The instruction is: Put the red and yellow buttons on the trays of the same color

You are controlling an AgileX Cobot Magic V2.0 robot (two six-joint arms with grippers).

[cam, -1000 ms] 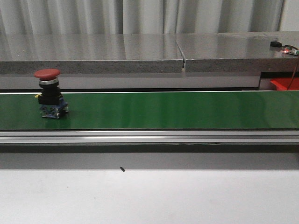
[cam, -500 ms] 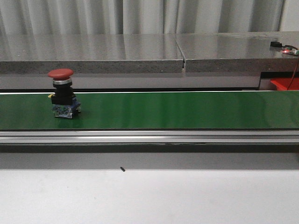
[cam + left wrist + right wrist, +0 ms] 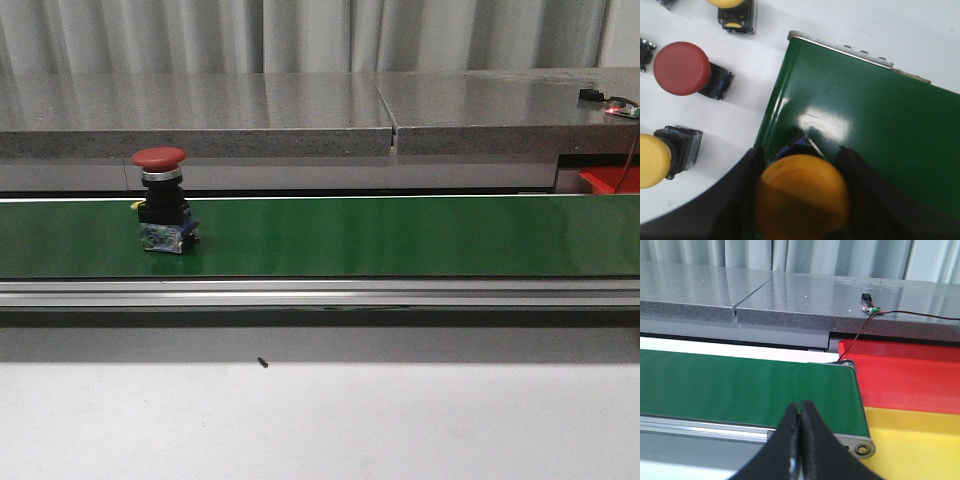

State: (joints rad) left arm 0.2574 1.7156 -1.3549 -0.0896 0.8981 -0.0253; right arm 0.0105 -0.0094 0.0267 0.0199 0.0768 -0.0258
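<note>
Mushroom-head push buttons are the task's things, and each looks like a rigid, top-heavy little assembly: a broad smooth cap on a narrow black collar over a blocky contact base. The red button [image 3: 163, 201] stands upright on the green conveyor belt [image 3: 400, 235], toward its left end, untouched. A second one, the yellow button [image 3: 801, 197], sits between the fingers of the left gripper [image 3: 801, 200], whose jaws are parted only as wide as the cap and closed against it, just over the belt's end. More spare buttons lie on the white table beside that end. The right gripper [image 3: 801, 432] has its fingers pressed fully together, empty, near the belt's other end where the red tray [image 3: 910, 382] and yellow tray [image 3: 912, 437] wait. The domed caps probably slip under a pinch; the squarer base or collar seems the surer hold, and tipping is the likely risk.
</note>
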